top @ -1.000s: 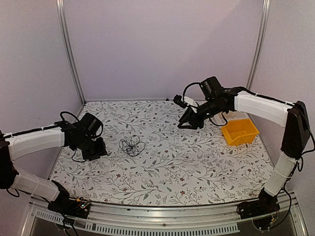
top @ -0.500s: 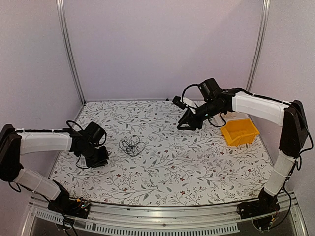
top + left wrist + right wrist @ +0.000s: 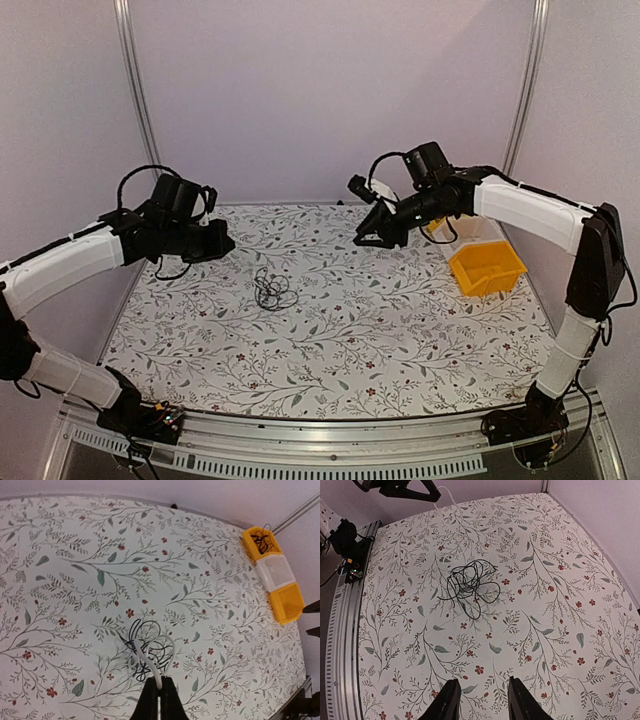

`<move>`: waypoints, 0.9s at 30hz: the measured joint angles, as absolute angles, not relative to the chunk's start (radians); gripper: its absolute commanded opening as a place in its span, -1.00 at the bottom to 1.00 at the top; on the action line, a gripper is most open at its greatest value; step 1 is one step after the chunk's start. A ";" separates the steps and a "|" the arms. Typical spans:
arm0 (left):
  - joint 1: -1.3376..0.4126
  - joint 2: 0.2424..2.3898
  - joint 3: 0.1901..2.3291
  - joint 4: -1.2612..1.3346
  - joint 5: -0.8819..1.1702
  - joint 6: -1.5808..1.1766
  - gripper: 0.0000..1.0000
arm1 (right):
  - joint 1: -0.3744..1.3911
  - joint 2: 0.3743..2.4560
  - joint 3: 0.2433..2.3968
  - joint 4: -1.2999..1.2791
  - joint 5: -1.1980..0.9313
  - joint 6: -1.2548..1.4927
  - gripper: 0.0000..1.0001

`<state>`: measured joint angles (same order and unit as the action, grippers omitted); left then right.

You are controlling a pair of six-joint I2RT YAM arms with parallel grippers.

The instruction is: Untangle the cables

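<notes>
1. My left hand (image 3: 218, 241) was down on the surface (image 3: 400, 340) a second ago, just left of the cables (image 3: 270, 290), with its jaws partly apart. It has since shut and risen toward the far left corner.
2. The wrist view shows its fingers pinched on a white strand (image 3: 154, 672), which trails down from the tips into the black bunch.
3. The bunch rests on the surface left of centre, about where it was. I judge that one strand is now being drawn out while the rest has not come loose.
4. The left arm is lifted, forearm reaching inward, with the hand well above the bunch and to its left.
5. My right hand (image 3: 481, 702) has barely moved. It hovers high over the far right, near the yellow bin (image 3: 487, 268), with its jaws moderately apart and nothing between them, looking down at the bunch.
</notes>
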<state>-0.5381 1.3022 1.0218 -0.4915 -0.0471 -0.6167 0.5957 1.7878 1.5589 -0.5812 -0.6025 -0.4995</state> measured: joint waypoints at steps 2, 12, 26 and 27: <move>-0.540 1.261 1.084 -0.434 0.015 -0.545 -1.00 | 0.596 1.791 1.612 -0.579 -0.623 -0.498 -0.21; -0.600 1.331 1.332 -0.326 0.194 -0.402 -1.00 | 0.613 1.821 1.917 -0.485 -0.741 -0.444 0.16; -0.677 1.427 1.453 -0.319 0.313 -0.389 -1.00 | 0.667 1.898 1.923 -0.437 -0.762 -0.374 0.24; -0.677 1.428 1.454 -0.318 0.316 -0.388 -1.00 | 0.667 1.900 1.923 -0.432 -0.761 -0.370 0.24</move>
